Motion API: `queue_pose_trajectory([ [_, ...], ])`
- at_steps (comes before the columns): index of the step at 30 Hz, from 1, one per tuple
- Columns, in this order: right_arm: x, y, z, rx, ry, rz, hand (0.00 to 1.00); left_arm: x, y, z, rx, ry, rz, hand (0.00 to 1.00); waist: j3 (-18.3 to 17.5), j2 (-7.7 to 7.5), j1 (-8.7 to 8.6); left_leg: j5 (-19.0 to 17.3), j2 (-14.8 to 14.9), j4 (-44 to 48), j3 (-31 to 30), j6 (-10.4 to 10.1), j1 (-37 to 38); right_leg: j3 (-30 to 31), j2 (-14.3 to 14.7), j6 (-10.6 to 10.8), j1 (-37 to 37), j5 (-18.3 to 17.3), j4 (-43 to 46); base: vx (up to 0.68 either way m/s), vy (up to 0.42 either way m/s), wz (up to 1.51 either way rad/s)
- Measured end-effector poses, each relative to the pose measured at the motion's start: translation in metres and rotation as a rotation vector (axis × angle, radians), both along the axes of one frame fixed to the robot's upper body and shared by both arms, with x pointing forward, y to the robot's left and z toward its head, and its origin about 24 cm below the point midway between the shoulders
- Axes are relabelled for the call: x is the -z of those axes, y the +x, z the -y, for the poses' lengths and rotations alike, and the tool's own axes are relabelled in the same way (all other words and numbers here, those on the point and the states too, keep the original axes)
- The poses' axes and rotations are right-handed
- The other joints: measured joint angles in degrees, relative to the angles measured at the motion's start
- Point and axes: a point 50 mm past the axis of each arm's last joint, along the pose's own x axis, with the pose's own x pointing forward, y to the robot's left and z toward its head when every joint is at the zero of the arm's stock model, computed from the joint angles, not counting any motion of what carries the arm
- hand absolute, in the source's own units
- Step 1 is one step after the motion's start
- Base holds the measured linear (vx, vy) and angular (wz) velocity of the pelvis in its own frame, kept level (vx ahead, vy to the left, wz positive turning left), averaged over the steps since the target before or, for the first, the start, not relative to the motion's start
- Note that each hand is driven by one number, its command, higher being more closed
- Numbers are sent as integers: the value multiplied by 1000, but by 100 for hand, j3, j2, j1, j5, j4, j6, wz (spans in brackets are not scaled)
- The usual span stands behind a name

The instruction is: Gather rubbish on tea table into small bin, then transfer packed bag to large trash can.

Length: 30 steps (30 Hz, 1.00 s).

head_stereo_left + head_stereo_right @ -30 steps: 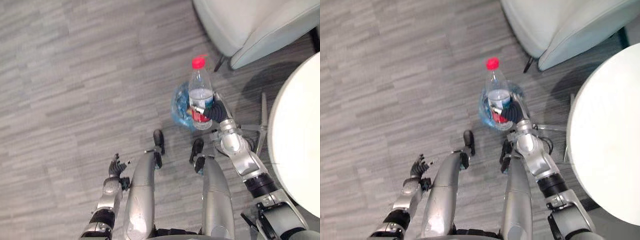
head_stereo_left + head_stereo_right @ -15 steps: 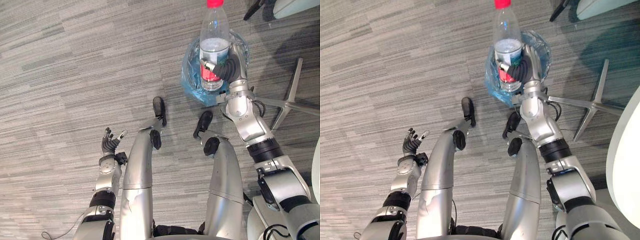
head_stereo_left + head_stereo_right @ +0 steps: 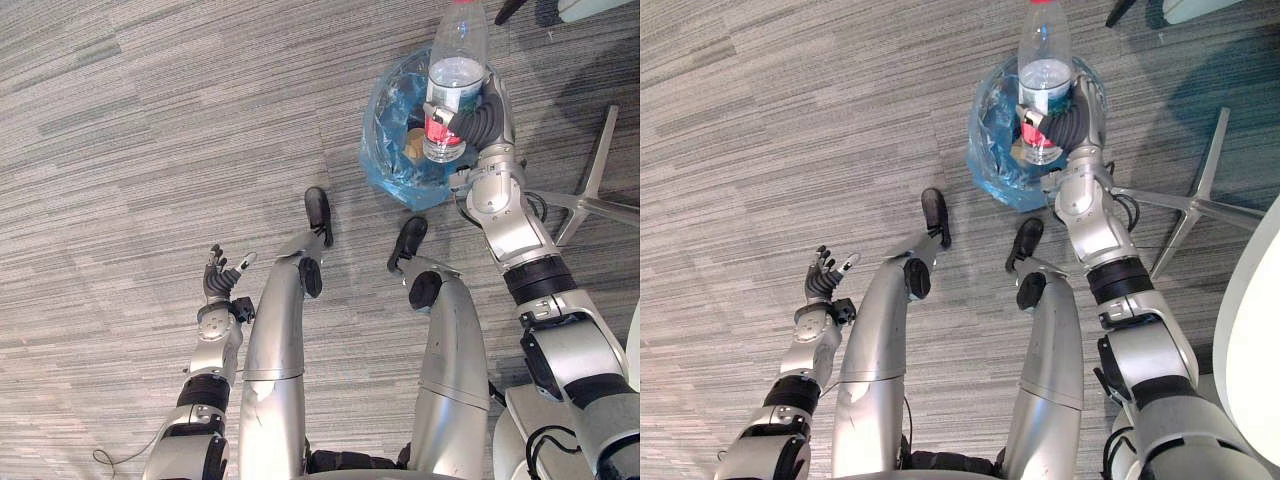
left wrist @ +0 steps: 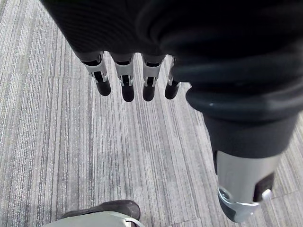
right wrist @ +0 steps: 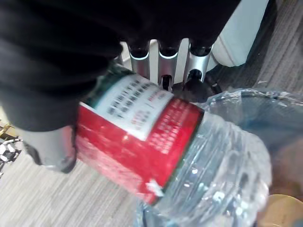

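A clear plastic bottle (image 3: 455, 60) with a red label stands upright in my right hand (image 3: 487, 118), whose fingers curl round the label. It hangs just above the small bin lined with a blue bag (image 3: 385, 155) on the grey floor. A tan piece of rubbish (image 3: 412, 146) lies inside the bag. In the right wrist view the label (image 5: 137, 127) lies against my fingers (image 5: 161, 56), with the bag's rim (image 5: 246, 101) beyond. My left hand (image 3: 218, 287) hangs low at my left side, fingers relaxed and empty, as its fingers (image 4: 128, 82) show over bare floor.
A silver star-shaped table base (image 3: 592, 195) spreads just right of the bin. A white round table edge (image 3: 1252, 330) comes in at the far right. A pale chair seat (image 3: 600, 8) is at the top right corner. Grey striped carpet lies to the left.
The camera has tilted down. My right hand has carried the bottle over the bin's mouth and lowered it. The left hand has stayed open at my side.
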Motion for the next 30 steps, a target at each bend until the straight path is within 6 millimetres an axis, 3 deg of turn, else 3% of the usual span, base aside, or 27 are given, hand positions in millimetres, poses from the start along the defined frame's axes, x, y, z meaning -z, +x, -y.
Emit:
queue_pose_trajectory([
  [7, 8, 1, 2, 9, 14, -27, 0, -1, 0, -3, -1, 9, 0, 0, -11, -7, -67, 21, 19, -16, 0, -17, 41, 0, 17, -19, 22, 7, -1, -58, -14, -1],
  [13, 44, -10, -17, -52, 26, -84, 0, -4, 1, -7, -1, 38, 7, 0, -116, -161, -127, 18, 65, -27, 20, -20, 122, 15, 73, -36, 102, 17, -67, -53, -13, -5],
  [16, 51, -17, -26, -84, -3, -77, 0, -8, 2, -6, 3, 44, 19, 0, -142, -209, -128, 18, 104, -36, 41, -21, 144, 16, 109, -83, 126, 57, -124, -43, -11, -10],
  [23, 72, -28, -39, -131, -178, -106, 0, -8, 5, 6, 36, 57, 23, 0, -193, -254, -154, 13, 124, -177, 77, -14, 318, 15, 151, -110, 293, 110, -310, -51, -18, -5],
  [30, 94, -28, -53, -169, -395, -179, 0, -10, 8, 9, 55, 82, 22, 0, -201, -254, -133, 33, 116, -240, 97, -43, 316, 14, 155, -66, 300, 155, -402, -17, -8, -1],
])
